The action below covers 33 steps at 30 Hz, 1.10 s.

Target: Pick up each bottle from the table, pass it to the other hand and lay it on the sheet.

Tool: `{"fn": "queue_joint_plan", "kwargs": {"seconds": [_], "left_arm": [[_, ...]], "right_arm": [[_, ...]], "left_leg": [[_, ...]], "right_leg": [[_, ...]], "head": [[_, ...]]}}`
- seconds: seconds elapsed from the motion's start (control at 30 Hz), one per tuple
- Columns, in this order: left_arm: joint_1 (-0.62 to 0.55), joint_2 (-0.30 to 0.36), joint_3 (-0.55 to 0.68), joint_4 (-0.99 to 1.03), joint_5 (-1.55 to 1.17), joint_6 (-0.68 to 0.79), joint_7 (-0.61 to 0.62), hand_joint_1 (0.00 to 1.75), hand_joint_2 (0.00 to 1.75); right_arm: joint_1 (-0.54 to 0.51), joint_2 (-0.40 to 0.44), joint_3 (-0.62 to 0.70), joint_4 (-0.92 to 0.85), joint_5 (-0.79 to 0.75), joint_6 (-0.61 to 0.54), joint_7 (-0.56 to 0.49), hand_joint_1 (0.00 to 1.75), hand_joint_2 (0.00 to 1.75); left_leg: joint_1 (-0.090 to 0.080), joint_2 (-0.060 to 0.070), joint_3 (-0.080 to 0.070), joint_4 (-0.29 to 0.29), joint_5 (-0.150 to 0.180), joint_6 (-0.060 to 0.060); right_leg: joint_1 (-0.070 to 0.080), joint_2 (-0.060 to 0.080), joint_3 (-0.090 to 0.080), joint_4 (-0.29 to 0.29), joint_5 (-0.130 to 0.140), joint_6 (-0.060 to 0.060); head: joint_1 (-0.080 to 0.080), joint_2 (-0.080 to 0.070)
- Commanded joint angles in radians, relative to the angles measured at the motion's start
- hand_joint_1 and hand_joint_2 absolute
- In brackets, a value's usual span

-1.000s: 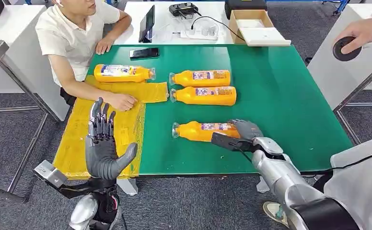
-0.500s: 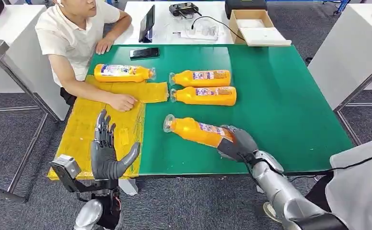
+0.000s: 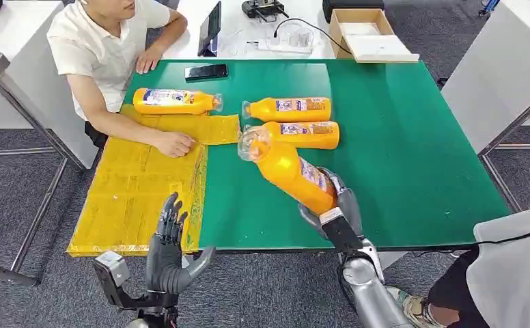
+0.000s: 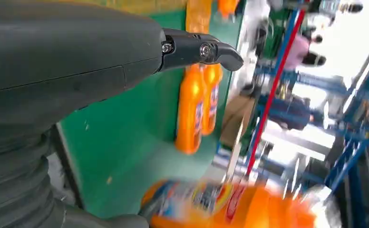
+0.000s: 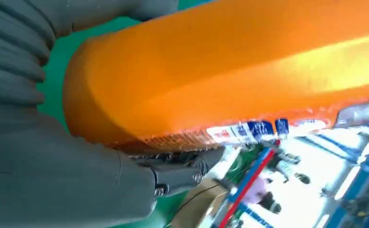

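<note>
Over the green table [image 3: 399,157], the right hand [image 3: 334,208] grasps an orange bottle [image 3: 291,171] by its base, cap tilted away; the left hand [image 3: 169,249] hangs released, fingers spread.

Held bottle [image 3: 293,174]: glossy orange plastic, printed paper-like label. Sheet [image 3: 139,184]: thin yellow plastic film, creased, slight sheen. Counter [image 3: 412,150]: matt green, smooth. Right hand [image 3: 334,215]: matt grey plastic. Box [image 3: 368,34]: brown cardboard.

My head view is evenly bright and sharp, with soft shadows on the green worktop [image 3: 399,157]. The bottle [image 4: 230,206] near my left robot hand [image 4: 54,95] smears with motion blur; the background beyond it is blown out.
</note>
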<state>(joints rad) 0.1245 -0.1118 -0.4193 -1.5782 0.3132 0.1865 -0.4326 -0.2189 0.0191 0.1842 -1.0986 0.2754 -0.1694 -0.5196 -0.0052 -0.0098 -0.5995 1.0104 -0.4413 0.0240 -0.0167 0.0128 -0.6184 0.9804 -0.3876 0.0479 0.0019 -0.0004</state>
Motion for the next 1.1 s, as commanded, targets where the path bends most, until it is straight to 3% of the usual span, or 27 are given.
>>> {"fn": "queue_joint_plan", "kwargs": {"seconds": [0.03,0.23,0.33,0.8,0.83,0.9,1.03,1.07,1.1], "left_arm": [[-0.023,0.063,-0.080,0.038,-0.020,-0.031,0.000,0.00,1.75],[-0.052,0.018,-0.048,0.052,-0.012,-0.034,0.032,0.00,1.75],[-0.066,-0.001,-0.038,0.066,0.027,-0.052,0.070,0.00,1.75],[-0.066,-0.035,-0.027,0.004,0.140,-0.133,0.036,0.00,1.75],[-0.064,-0.037,-0.026,-0.001,0.165,-0.162,0.036,1.71,1.75],[-0.062,-0.037,-0.025,-0.010,0.231,-0.237,0.051,1.75,1.75],[-0.061,-0.039,-0.022,-0.009,0.232,-0.238,0.051,1.75,1.75],[-0.060,-0.039,-0.021,-0.007,0.278,-0.285,0.061,1.75,1.75],[-0.058,-0.042,-0.012,-0.008,0.296,-0.299,0.059,1.75,1.75]], "right_arm": [[-0.021,0.016,0.132,-0.009,0.027,0.040,0.004,1.75,1.75],[-0.060,0.081,0.344,0.118,0.114,0.086,0.015,1.75,1.75],[-0.061,0.106,0.431,0.155,0.168,0.054,0.004,1.75,1.75],[-0.072,0.130,0.513,0.248,0.115,0.081,-0.024,1.75,1.75],[-0.077,0.134,0.513,0.262,0.102,0.086,-0.028,1.75,1.75],[-0.091,0.141,0.505,0.295,0.071,0.097,-0.030,1.75,1.75],[-0.094,0.140,0.503,0.300,0.068,0.099,-0.032,1.75,1.75],[-0.093,0.145,0.492,0.303,0.046,0.115,-0.030,0.54,1.75],[-0.095,0.146,0.494,0.308,0.042,0.126,-0.027,0.00,1.75]], "left_leg": [[0.000,0.000,0.003,-0.001,-0.001,-0.002],[0.001,0.004,0.003,-0.001,-0.001,-0.002],[0.001,0.003,0.003,-0.001,-0.001,-0.002],[0.002,0.000,0.005,-0.001,-0.002,-0.002],[0.002,0.000,0.004,-0.001,-0.001,-0.002],[0.002,0.000,0.004,-0.001,-0.001,-0.002],[0.002,-0.001,0.003,0.000,-0.001,-0.002],[0.002,-0.002,0.004,0.000,-0.001,-0.002],[0.002,-0.001,0.002,0.000,0.000,-0.001]], "right_leg": [[0.000,-0.001,0.002,0.000,-0.001,-0.002],[0.001,0.003,0.002,0.000,0.000,-0.001],[0.002,0.001,0.002,0.000,-0.001,-0.001],[0.002,-0.001,0.005,-0.001,-0.003,-0.002],[0.002,-0.001,0.004,-0.001,-0.002,-0.002],[0.002,-0.002,0.004,0.000,-0.003,-0.002],[0.002,-0.003,0.003,0.000,-0.003,-0.001],[0.002,-0.003,0.004,0.000,-0.003,-0.002],[0.002,-0.002,0.002,0.000,-0.002,-0.001]], "head": [[0.000,0.000],[0.000,0.000],[0.000,0.000],[0.000,0.000],[0.000,0.000],[0.000,0.000],[0.000,0.000],[0.000,0.000],[0.000,0.000]]}}
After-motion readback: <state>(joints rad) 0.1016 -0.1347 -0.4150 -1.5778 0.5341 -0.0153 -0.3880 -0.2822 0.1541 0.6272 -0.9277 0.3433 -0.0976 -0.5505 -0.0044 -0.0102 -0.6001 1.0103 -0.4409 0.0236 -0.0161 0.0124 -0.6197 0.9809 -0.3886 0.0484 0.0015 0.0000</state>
